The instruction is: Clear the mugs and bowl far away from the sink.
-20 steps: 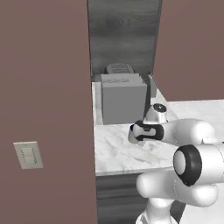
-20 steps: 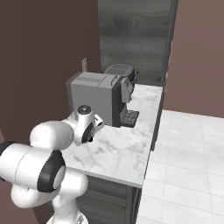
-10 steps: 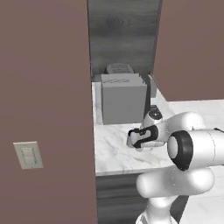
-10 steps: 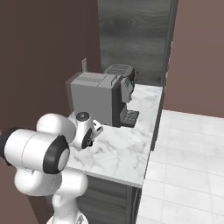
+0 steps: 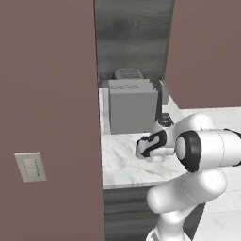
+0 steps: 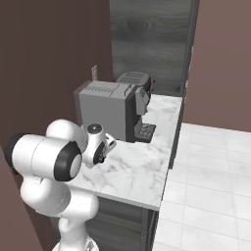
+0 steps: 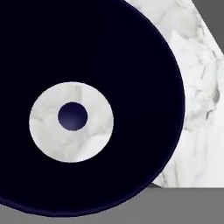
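Observation:
My gripper [image 5: 145,148] hangs low over the marble counter [image 5: 121,165], just in front of the grey coffee machine [image 5: 132,111]. It is shut on a white-grey mug [image 5: 140,151]. In the hand view the mug's dark navy inside [image 7: 96,48] is very close, with a pale ring at its bottom, and marble shows past its rim. From the right base view the gripper [image 6: 101,155] sits over the counter's left part, with the mug hidden behind the hand. The bowl and the sink are out of view.
The coffee machine [image 6: 106,105] stands at the back of the counter, with a dark drip tray [image 6: 145,131] on its right. A brown panel [image 5: 47,117] borders the counter on the left. The counter [image 6: 132,171] ends at the right above a tiled floor [image 6: 211,186].
The hand with the mug has sunk a little toward the counter and shifted slightly left. The arm's elbow has swung higher in both base views.

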Motion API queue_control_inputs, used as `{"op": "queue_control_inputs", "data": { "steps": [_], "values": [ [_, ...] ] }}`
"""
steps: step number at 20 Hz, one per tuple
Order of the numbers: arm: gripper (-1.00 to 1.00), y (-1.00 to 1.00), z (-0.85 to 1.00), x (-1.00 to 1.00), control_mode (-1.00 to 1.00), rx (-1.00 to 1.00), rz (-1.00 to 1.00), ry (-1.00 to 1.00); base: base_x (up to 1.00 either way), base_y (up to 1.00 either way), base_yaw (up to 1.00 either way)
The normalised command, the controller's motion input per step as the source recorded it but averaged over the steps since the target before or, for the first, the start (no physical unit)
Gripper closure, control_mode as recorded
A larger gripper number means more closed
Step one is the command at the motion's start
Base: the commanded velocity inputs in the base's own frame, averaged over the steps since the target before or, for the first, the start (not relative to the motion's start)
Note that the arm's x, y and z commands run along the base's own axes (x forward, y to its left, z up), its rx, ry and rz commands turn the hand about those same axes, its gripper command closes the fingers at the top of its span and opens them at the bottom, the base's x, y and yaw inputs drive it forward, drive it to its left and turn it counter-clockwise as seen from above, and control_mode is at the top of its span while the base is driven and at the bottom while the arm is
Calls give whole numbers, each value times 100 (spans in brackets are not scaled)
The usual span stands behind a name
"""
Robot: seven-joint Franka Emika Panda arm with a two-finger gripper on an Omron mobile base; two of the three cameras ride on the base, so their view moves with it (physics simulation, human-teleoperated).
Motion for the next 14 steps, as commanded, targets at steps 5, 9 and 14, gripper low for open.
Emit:
{"op": "queue_control_inputs", "data": {
  "steps": [5,9,14],
  "values": [
    [-100,0,-4,-11,-100,0,3,0,0,0,0],
    [-100,0,0,-28,-100,0,0,0,0,0,0],
    [-100,0,0,-32,-100,0,0,0,0,0,0]
  ]
}}
